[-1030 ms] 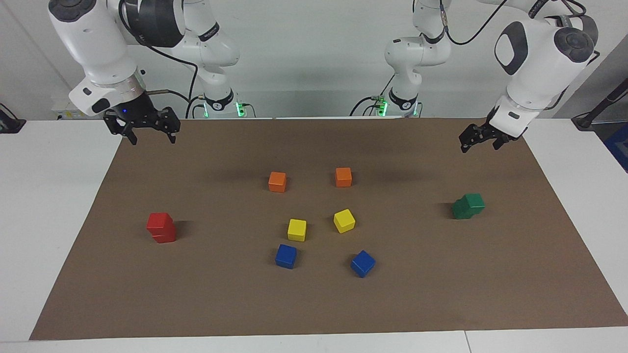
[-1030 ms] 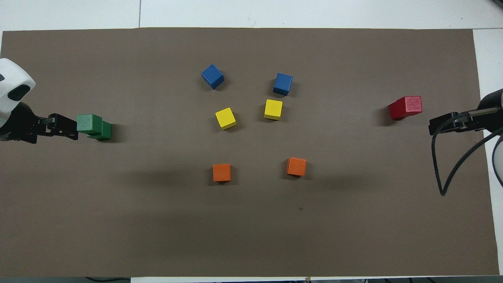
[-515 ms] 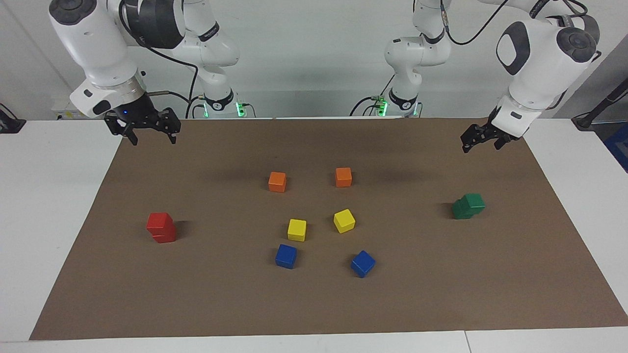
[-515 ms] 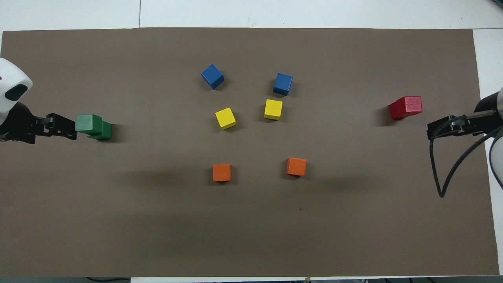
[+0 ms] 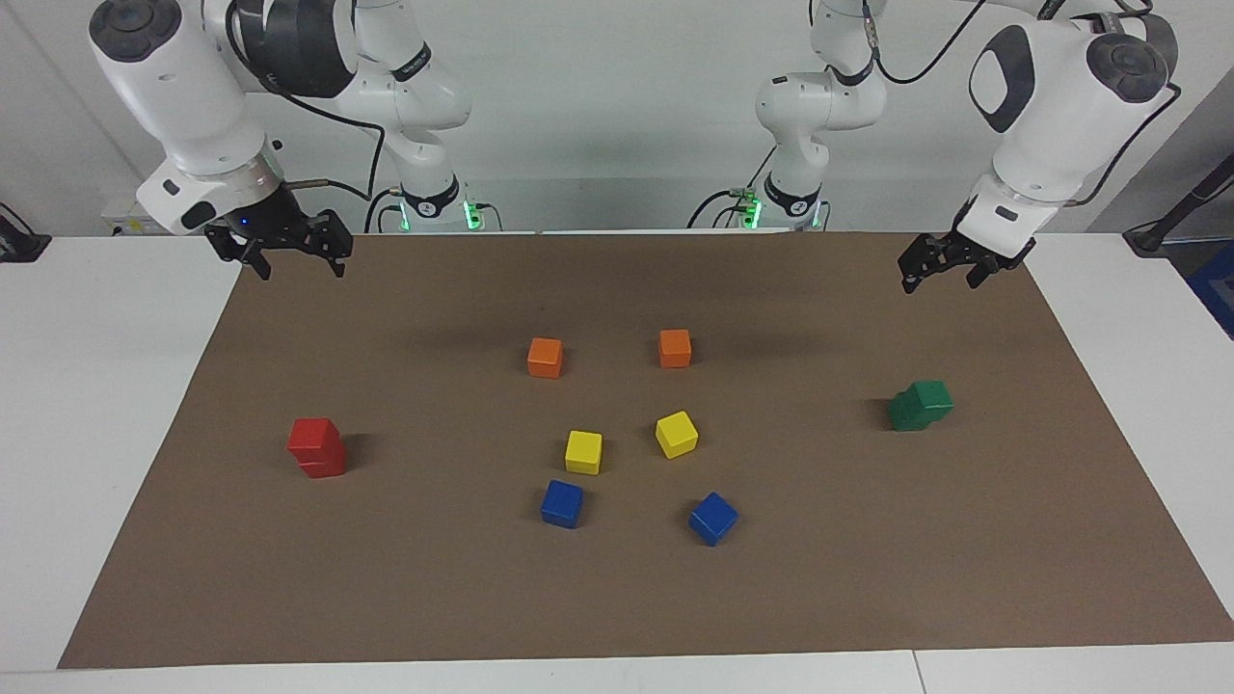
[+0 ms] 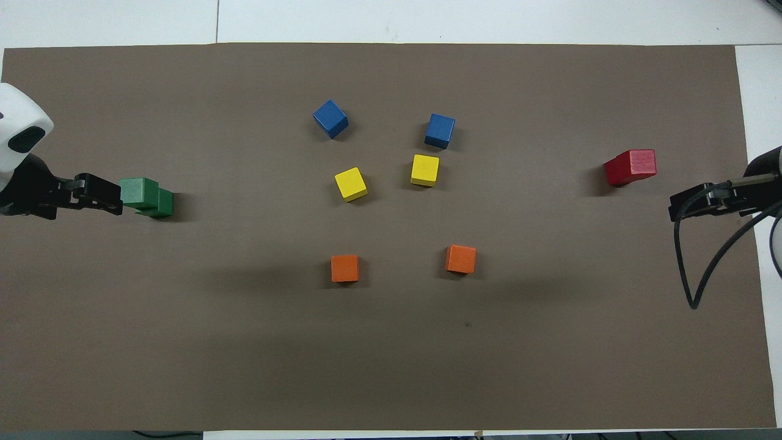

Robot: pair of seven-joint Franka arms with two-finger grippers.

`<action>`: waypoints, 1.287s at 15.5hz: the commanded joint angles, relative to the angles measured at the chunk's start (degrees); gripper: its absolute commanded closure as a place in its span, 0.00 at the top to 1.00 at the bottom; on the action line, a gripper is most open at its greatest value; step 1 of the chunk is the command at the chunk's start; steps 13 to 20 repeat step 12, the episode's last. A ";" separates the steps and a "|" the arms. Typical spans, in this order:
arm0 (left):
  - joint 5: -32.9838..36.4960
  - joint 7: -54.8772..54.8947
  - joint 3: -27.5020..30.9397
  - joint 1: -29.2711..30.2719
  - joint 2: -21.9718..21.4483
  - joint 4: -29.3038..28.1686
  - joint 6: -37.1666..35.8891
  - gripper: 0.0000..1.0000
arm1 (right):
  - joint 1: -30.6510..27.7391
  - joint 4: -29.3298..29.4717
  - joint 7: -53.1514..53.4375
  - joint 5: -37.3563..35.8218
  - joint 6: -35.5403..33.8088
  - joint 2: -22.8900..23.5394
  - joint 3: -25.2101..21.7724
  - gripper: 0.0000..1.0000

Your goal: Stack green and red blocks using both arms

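Facing view: the red stack [image 5: 316,448] stands toward the right arm's end of the worktop, the green stack [image 5: 921,405] toward the left arm's end, its top cube overhanging and liable to topple if jarred. Right gripper [image 5: 289,255] hangs spread wide; left gripper [image 5: 943,270] hangs too, fingers also spread wide.

Overhead view: both stacks stand apart from the loose cubes. No legible writing.

Two-block stack [image 5: 317,447] toward right arm's end; second stack [image 5: 921,405] toward left arm's end; six loose cubes [image 5: 581,452] between.
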 commanded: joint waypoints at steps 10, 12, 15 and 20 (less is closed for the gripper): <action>-0.49 -0.40 -0.24 0.75 -0.57 1.56 -3.14 1.00 | 0.40 0.07 -1.25 0.26 -0.98 -0.41 -0.80 1.00; -0.49 -0.23 -0.06 0.75 -0.66 1.56 -3.23 1.00 | 0.40 0.07 -1.25 0.26 -1.07 -0.41 -0.80 1.00; -0.49 -0.23 -0.06 0.75 -0.66 1.56 -3.23 1.00 | 0.40 0.07 -1.25 0.26 -1.07 -0.41 -0.80 1.00; -0.49 -0.23 -0.06 0.75 -0.66 1.56 -3.23 1.00 | 0.40 0.07 -1.25 0.26 -1.07 -0.41 -0.80 1.00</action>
